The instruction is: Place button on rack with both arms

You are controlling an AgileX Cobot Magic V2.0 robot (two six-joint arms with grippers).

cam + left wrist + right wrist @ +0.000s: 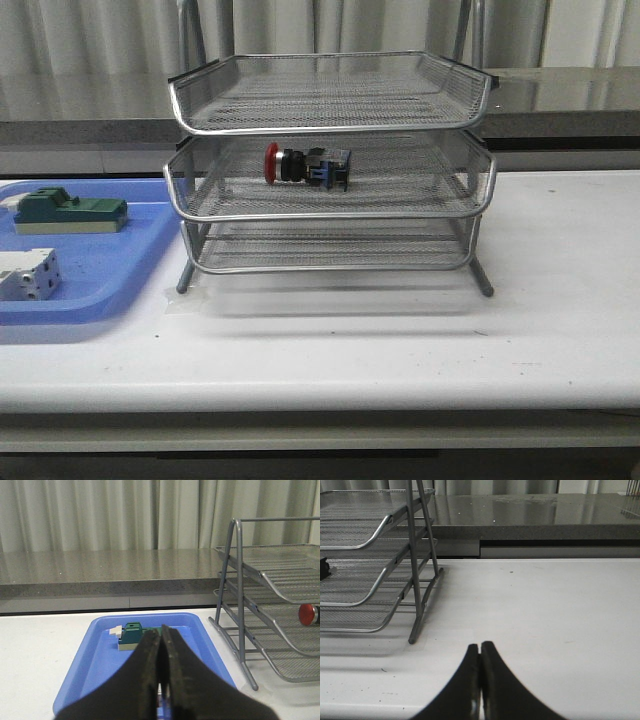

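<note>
The button, red head to the left and black and blue body, lies on its side on the middle tier of the silver wire rack. Its red head also shows in the left wrist view, and a black end of it shows at the edge of the right wrist view. Neither gripper shows in the front view. My left gripper is shut and empty above the blue tray. My right gripper is shut and empty over bare table to the right of the rack.
A flat blue tray left of the rack holds a green block and a white-grey block. The green block also shows in the left wrist view. A grey counter ledge runs behind the table.
</note>
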